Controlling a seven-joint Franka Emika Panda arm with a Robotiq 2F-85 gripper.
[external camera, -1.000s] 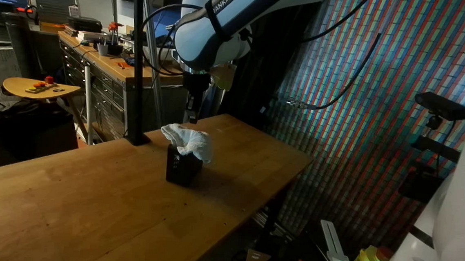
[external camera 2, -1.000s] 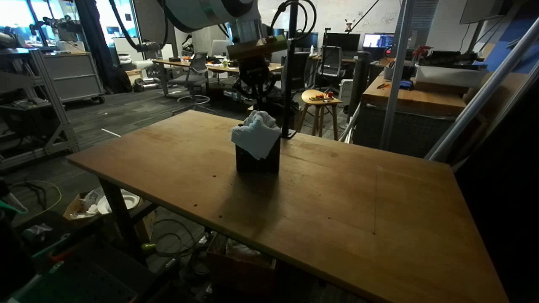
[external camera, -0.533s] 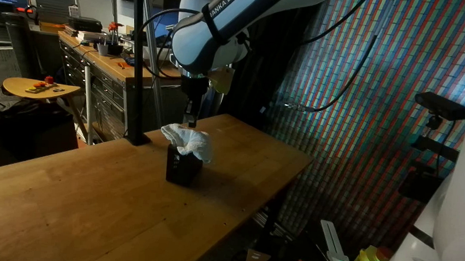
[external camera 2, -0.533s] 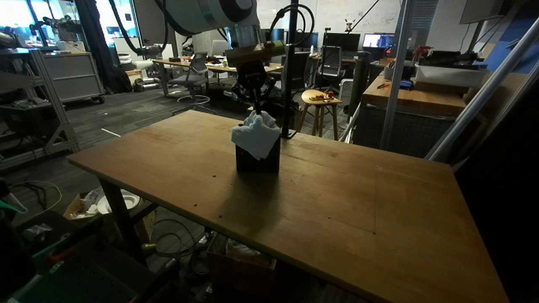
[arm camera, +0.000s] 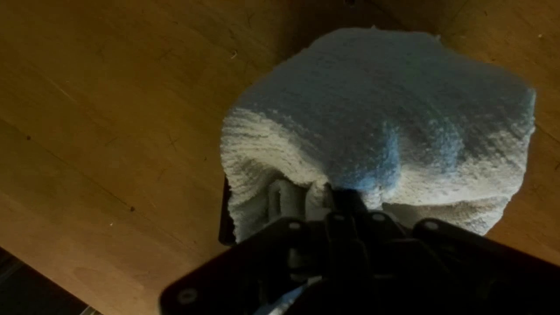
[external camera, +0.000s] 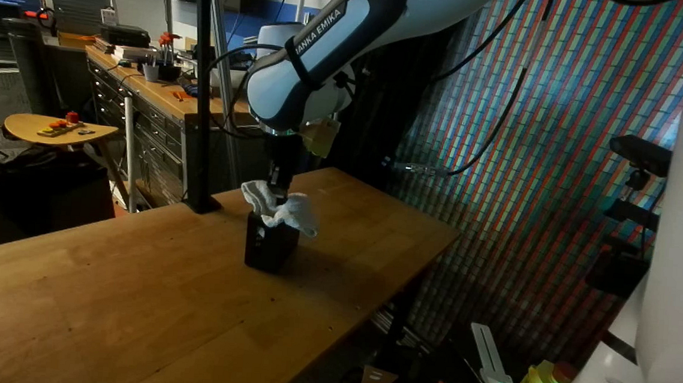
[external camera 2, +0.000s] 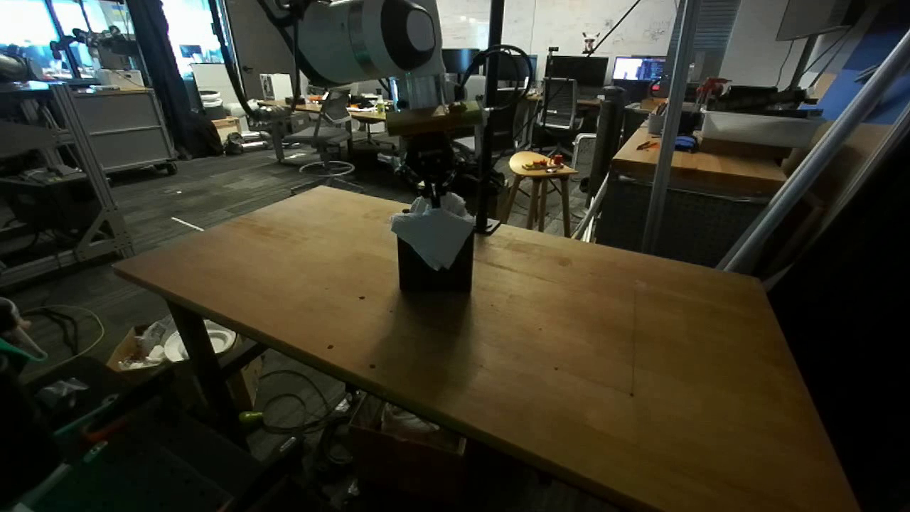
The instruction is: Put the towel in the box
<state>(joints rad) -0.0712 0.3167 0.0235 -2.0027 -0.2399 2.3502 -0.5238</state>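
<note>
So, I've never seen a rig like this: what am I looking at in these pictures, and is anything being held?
The machine is a single robot arm ending in a two-fingered pincer. Two views come from cameras standing apart from it, facing the wooden table; the close-up comes from a camera on its wrist, looking down past the pincer. On the table stands a small black box, with a pale towel bunched over its top and drooping over its sides. A black post stands at the table's edge. The pincer is shut, its tips dipping into the towel's folds from above; it seems to press the cloth down rather than hold it.
</note>
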